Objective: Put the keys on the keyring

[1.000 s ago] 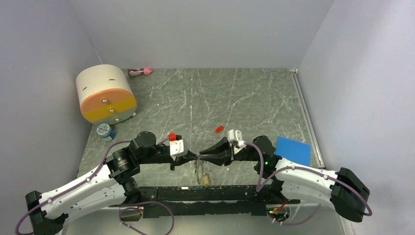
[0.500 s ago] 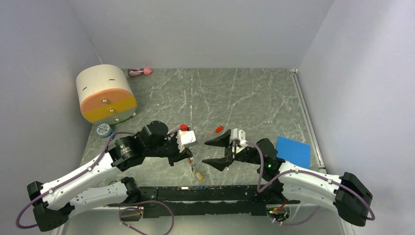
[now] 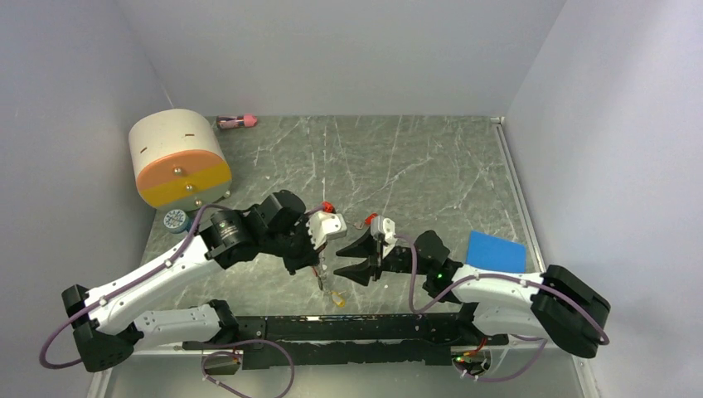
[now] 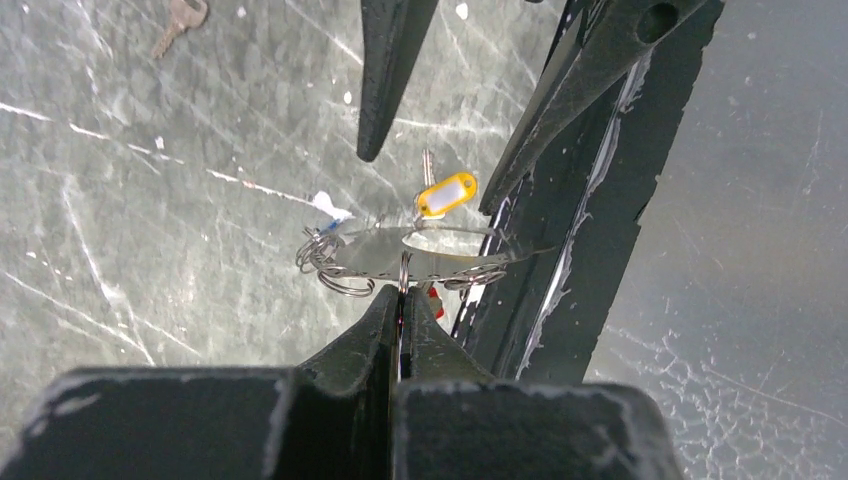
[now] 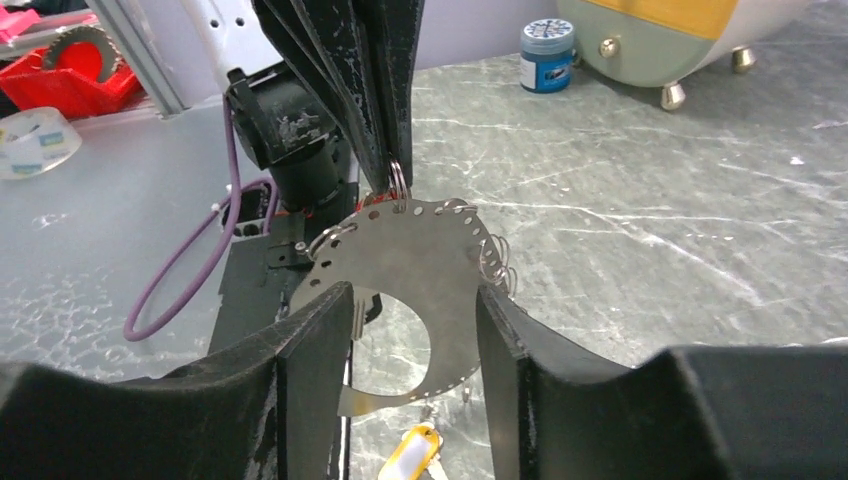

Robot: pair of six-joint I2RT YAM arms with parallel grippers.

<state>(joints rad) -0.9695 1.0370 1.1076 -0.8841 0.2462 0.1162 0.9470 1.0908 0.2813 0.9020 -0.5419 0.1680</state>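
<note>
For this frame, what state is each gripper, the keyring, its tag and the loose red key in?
keyring: held up, hanging from the left gripper
left gripper: shut on one small ring of the keyring
right gripper: open, fingers pointing at the keyring
yellow tag: dangling below the keyring
red key: loose on the table

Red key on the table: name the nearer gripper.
Right. The right gripper is close beside the red key; the left gripper, pinching the keyring, is farther off to its left.
</note>
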